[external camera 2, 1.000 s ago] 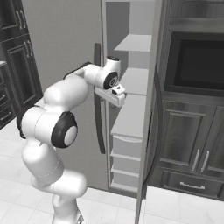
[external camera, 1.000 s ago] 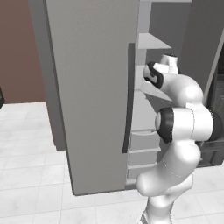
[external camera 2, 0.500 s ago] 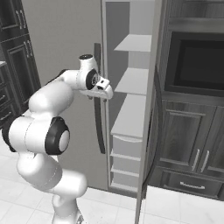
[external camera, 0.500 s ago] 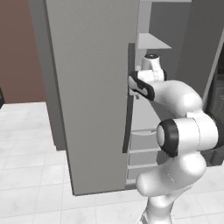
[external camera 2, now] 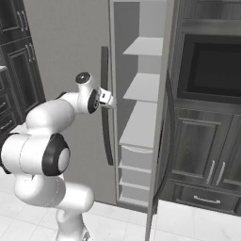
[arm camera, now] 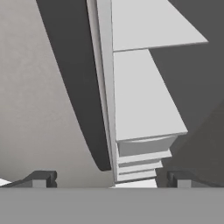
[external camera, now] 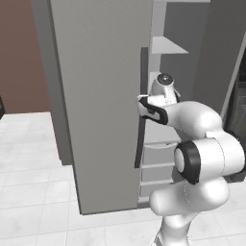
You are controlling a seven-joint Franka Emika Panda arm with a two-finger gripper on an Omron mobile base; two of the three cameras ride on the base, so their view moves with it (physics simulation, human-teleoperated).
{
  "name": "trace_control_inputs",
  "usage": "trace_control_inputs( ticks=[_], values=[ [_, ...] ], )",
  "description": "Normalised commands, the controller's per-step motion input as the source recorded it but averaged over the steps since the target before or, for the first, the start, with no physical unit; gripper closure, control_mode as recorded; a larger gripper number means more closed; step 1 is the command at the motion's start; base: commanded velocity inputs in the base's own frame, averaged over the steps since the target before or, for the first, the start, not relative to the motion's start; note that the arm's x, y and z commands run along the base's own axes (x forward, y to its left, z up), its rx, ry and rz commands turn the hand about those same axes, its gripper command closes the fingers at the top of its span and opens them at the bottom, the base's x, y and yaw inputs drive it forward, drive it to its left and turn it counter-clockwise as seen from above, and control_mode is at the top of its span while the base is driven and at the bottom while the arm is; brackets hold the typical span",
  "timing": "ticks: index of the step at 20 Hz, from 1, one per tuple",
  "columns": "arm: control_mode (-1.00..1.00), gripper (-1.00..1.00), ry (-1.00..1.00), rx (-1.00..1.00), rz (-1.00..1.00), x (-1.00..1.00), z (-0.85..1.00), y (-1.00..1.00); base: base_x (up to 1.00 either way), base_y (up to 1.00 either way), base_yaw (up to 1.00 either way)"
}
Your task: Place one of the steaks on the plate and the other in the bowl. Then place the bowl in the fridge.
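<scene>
The fridge [external camera: 96, 96] is a tall grey cabinet; its left door is closed and its right side stands open on pale shelves [external camera 2: 141, 122] and drawers [arm camera: 140, 157]. My gripper [external camera 2: 112, 100] hovers at mid height beside the closed door's long dark vertical handle [external camera 2: 106, 136], at the edge of the open compartment. In the hand view the fingertips [arm camera: 41, 178] stand wide apart with nothing between them, and the handle [arm camera: 83, 109] and shelves [arm camera: 140, 96] lie ahead. The gripper [external camera: 141, 102] is open. The steaks, the plate and the bowl are out of view.
A dark built-in oven [external camera 2: 212, 68] and dark cabinet doors [external camera 2: 197, 150] stand right of the fridge. The opened fridge door [external camera 2: 160, 141] shows edge-on between them. More dark cabinets [external camera 2: 19, 70] are at the left. Pale floor tiles [external camera: 33, 192] lie in front.
The hand has swung left, out of the open fridge compartment to the closed door's handle. The elbow has dropped lower. The jaws stayed open.
</scene>
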Motion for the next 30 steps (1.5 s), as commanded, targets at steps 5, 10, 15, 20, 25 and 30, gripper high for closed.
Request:
trace_control_inputs(
  ticks=[5,10,15,20,25,30],
  values=[
    [-1.00,-1.00,0.03,0.01,0.02,0.41,0.01,0.00,0.00,0.00,0.00],
    [-1.00,-1.00,-0.08,0.01,0.01,0.27,0.00,0.13,0.00,0.00,0.00],
    [-1.00,-1.00,0.00,0.00,0.00,0.49,0.00,0.06,0.00,0.00,0.00],
    [-1.00,-1.00,0.00,0.00,0.00,0.44,0.00,0.03,0.00,0.00,0.00],
    [-1.00,-1.00,-0.07,0.00,0.01,0.34,-0.11,0.00,0.00,0.00,0.00],
    [-1.00,-1.00,-0.04,0.00,0.00,0.31,-0.04,0.00,0.00,0.00,0.00]
  ],
)
